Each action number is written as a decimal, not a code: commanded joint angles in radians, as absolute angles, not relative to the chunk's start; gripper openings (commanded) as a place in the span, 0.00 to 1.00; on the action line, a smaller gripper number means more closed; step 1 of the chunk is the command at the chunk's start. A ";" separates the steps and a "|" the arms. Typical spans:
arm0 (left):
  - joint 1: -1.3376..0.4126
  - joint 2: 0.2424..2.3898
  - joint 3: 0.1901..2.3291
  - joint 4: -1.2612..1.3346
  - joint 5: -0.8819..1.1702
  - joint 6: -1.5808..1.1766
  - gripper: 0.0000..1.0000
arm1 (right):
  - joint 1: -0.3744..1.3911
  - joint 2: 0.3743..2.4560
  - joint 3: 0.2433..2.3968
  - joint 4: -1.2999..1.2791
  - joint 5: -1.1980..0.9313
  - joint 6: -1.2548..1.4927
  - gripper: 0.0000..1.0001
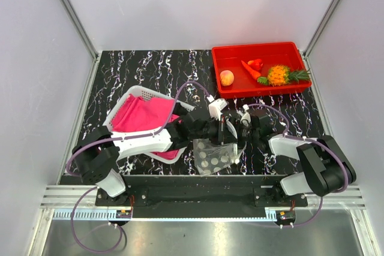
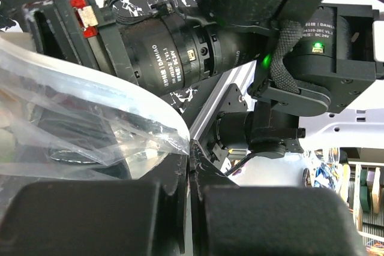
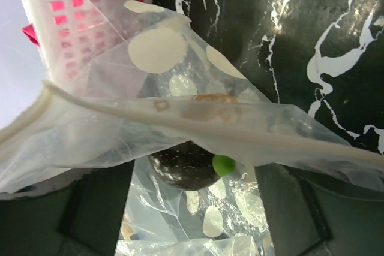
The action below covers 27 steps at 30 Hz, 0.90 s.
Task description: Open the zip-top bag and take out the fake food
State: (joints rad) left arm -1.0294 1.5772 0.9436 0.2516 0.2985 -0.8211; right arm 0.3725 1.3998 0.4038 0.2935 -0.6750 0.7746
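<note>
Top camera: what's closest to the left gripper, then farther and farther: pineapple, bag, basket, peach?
1. Bag, pinched in the left gripper.
2. Basket, just left of it.
3. Peach, left end of the red tray, at the back.
4. Pineapple, farther right in that tray.

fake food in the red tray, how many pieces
4: peach-orange fruit at the left end, red piece and orange carrot-like piece in the middle, pineapple toward the right. Others may be hidden in the zip-top bag.
</note>
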 commanded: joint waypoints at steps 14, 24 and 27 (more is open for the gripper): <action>-1.037 1.575 0.910 0.337 0.324 -0.811 0.00 | 0.454 1.413 0.367 0.339 -0.750 0.747 1.00; -1.037 1.566 0.864 0.365 0.313 -0.828 0.00 | 0.492 1.555 0.379 0.389 -0.681 0.730 0.95; -1.037 1.552 0.845 0.367 0.304 -0.830 0.00 | 0.492 1.606 0.358 0.480 -0.687 0.778 0.82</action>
